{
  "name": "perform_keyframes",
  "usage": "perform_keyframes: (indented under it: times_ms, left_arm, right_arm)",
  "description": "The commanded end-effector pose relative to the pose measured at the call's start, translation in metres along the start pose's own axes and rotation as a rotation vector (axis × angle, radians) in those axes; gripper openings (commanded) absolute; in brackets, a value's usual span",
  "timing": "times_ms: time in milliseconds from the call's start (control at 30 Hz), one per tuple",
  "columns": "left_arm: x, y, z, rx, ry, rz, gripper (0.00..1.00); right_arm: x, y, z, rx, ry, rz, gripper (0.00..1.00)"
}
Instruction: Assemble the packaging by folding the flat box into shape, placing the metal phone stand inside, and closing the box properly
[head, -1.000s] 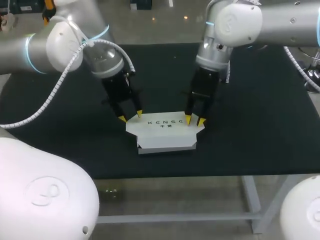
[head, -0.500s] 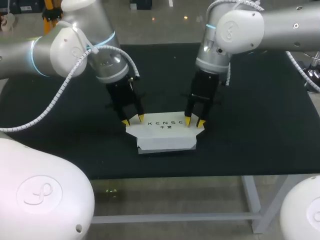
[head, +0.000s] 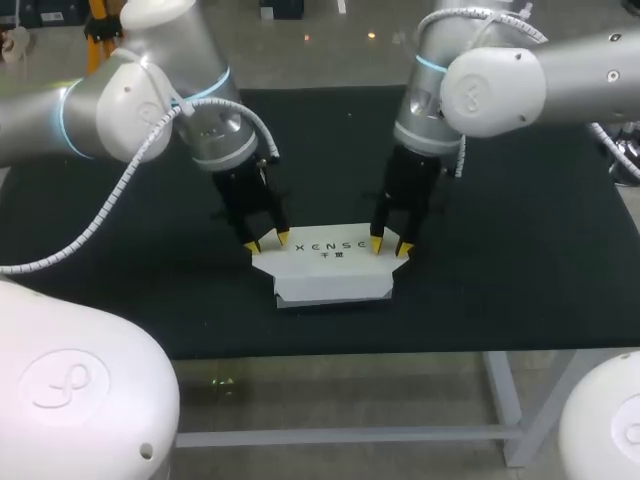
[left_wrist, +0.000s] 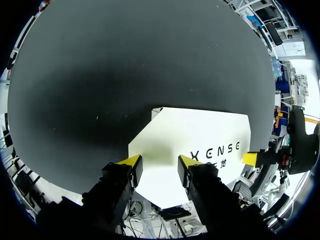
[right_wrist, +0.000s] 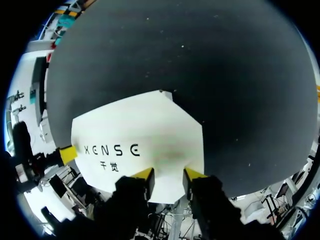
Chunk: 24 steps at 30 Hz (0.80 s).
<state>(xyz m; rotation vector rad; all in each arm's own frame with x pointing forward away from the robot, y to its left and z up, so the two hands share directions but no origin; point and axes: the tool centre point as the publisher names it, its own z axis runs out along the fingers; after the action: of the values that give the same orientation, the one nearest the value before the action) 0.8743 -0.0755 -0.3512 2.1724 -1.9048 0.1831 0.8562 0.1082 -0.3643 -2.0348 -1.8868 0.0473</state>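
Both grippers over the lid — left one narrowed

Over the last second the left gripper (head: 267, 241) has stayed over the box's (head: 330, 272) left end, and its fingers have narrowed; they stand a little apart with nothing between them, tips at the lid's edge. The right gripper (head: 389, 244) has barely moved: it hangs over the right end, fingers also slightly apart, gripping nothing. The box has not shifted. It lies on the black table (head: 500, 250), near the front edge, lid flat across the top with its corner flaps splayed outward. Whether the tips actually press the lid cannot be told. Judging by this, the task is at the closing step — the side flaps are not yet tucked. The stand is not visible.
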Motion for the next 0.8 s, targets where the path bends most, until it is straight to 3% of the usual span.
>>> perform_keyframes:
  times_ms: [33,633,800]
  left_arm:
    - [-0.0012,0.004,0.0003,0.008,0.001,0.002,0.5]
    - [0.0026,0.0032,0.0047,0.036,-0.006,-0.006,0.44]
    - [0.0026,0.0032,0.0047,0.036,-0.006,-0.006,0.47]
  right_arm:
    - [-0.0054,-0.0052,0.0051,-0.073,0.018,-0.004,0.42]
    - [-0.0115,0.0006,0.0009,-0.105,0.022,-0.001,0.42]
    - [-0.0115,0.0006,0.0009,-0.105,0.022,-0.001,0.43]
